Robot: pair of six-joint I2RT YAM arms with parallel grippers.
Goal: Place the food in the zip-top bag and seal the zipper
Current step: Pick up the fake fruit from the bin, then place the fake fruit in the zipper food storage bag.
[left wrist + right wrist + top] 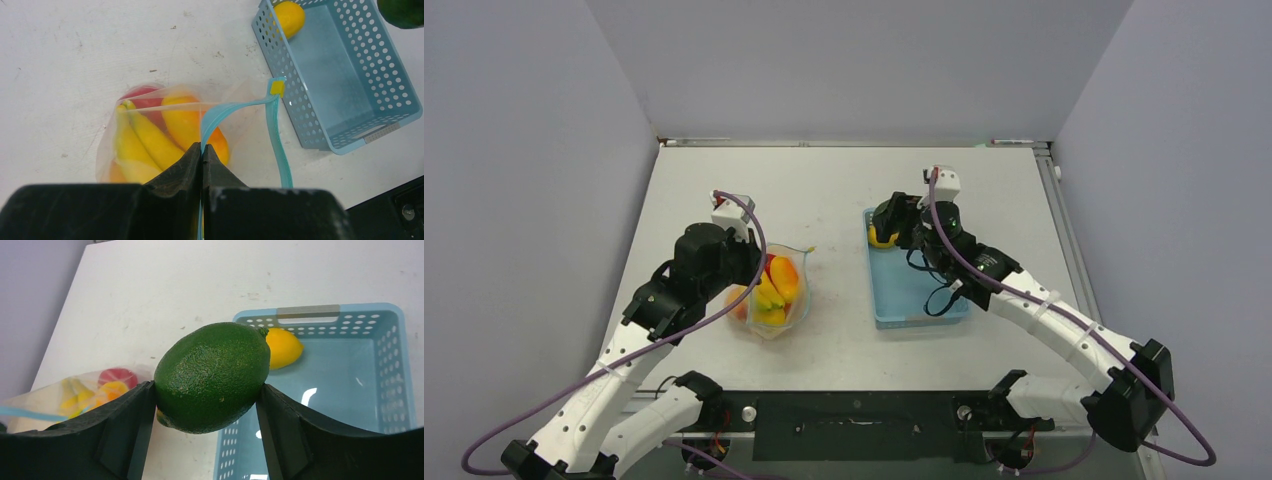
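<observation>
Left fingers: the black pads (175,170) of the left gripper (202,150) are pressed together, with the teal zipper (230,107) pinched between their tips.
Right fingers: the pads (125,430) of the right gripper (210,390) stand wide apart and clamp the green lime (212,375) by its two sides.
Lime position: it sits between the fingertips and fills the gap, over the far left corner of the basket (914,300) in the top view.
Zip-top bag: the zip-top bag (240,115) lies on the table just ahead of the left fingertips. Its mouth strip runs from the pinch out to a small yellow slider tab (276,88) just beside the basket wall.
Food in bag: the yellow bananas (142,142), an orange-yellow fruit (187,122) and a red apple (142,95) show through the clear plastic.
Food in basket: one yellow lemon (282,347) lies on the floor at the far end, beyond the lime in the right wrist view.
Surface: the white table (824,190) is faintly scuffed. The bag is on the left and the light-blue lattice basket on the right, well apart in the top view.
Room: plain pale grey walls (844,60) close in three sides, and purple cables (724,310) trail along both arms.
</observation>
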